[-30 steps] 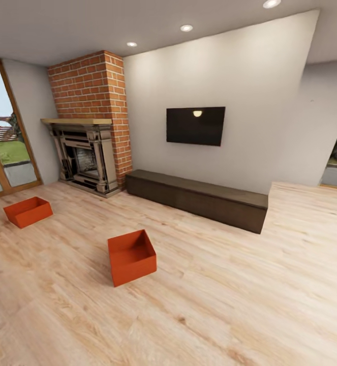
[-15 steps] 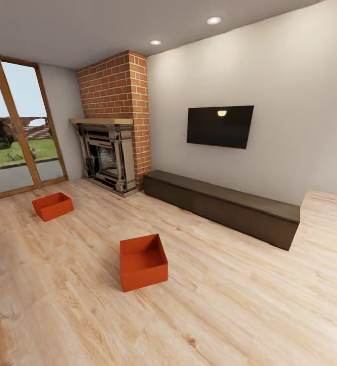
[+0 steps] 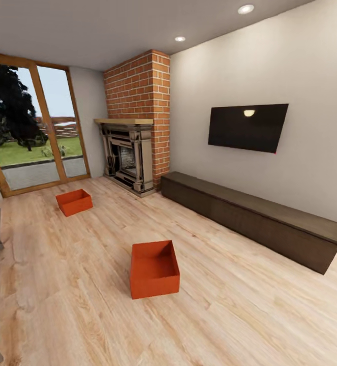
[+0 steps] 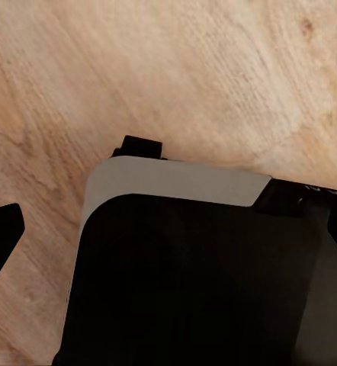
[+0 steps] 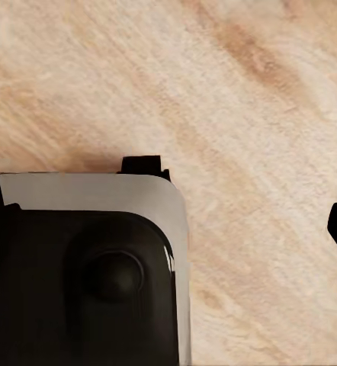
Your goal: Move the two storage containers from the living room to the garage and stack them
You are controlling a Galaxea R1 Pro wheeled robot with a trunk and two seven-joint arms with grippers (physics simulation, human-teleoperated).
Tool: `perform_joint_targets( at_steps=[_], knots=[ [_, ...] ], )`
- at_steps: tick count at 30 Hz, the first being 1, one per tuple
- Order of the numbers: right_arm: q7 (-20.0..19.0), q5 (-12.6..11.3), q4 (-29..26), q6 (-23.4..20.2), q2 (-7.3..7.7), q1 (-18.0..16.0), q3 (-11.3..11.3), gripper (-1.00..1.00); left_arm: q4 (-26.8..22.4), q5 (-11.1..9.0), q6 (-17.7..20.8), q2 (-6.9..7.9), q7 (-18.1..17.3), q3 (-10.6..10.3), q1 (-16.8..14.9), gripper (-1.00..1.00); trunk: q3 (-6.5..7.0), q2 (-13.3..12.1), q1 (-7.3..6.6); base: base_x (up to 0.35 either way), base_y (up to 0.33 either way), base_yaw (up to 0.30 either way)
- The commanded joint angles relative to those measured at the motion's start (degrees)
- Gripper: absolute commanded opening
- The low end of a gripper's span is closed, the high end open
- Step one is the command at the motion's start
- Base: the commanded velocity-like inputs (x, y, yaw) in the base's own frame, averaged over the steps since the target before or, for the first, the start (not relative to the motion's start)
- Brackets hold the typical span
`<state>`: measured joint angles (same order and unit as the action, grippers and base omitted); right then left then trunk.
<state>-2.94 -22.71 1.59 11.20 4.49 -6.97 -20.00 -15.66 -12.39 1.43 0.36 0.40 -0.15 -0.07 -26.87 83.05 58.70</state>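
Honestly, both my hands are open and empty, and steering toward the twelve-o'clock storage container (image 3: 154,269) too fast might shove it across the wood-plank floor (image 3: 239,315).

- Location type: home living room.
- Brick fireplace (image 3: 135,127) in corner.
- Wall-mounted TV (image 3: 248,127) above long, low dark cabinet (image 3: 254,218).
- Light wood-plank floor (image 3: 239,310).
- Glazed doors (image 3: 36,137) facing a garden.

One storage container (image 3: 154,268) is sitting mid-floor (image 3: 239,305); the other storage container (image 3: 74,202) is lying farther back, near the window (image 3: 36,137). The fireplace (image 3: 127,160) is standing behind, with the TV (image 3: 247,127) hanging above the low cabinet (image 3: 254,218).
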Motion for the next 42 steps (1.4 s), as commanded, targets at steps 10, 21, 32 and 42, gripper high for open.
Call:
perform_joint_targets(
  at_steps=[10,21,32,42],
  knots=[
    [-0.3,-0.6,0.2,0.3,-0.01,-0.1,-0.4,1.00,-0.1,-0.4,0.2,0.00,0.0,0.0,0.0,1.00,-0.06,0.0,0.03,0.281,-0.165,0.272],
    [-0.4,-0.5,0.2,0.2,0.11,-0.1,-0.9,1.00,-0.1,-0.6,0.1,0.09,0.0,0.0,0.0,1.00,-0.06,0.0,0.03,0.283,-0.161,0.186],
    [-0.4,-0.3,0.2,0.2,0.34,-0.1,-1.3,1.00,-0.1,-0.6,0.1,-0.01,0.0,0.0,0.0,1.00,-0.06,0.0,0.03,0.316,-0.033,0.005],
    [-0.4,-0.3,0.2,0.4,0.26,-0.1,-1.2,1.00,-0.1,-0.6,0.1,0.08,0.0,0.0,0.0,1.00,-0.06,0.0,0.03,0.322,0.000,0.000]
  ],
)
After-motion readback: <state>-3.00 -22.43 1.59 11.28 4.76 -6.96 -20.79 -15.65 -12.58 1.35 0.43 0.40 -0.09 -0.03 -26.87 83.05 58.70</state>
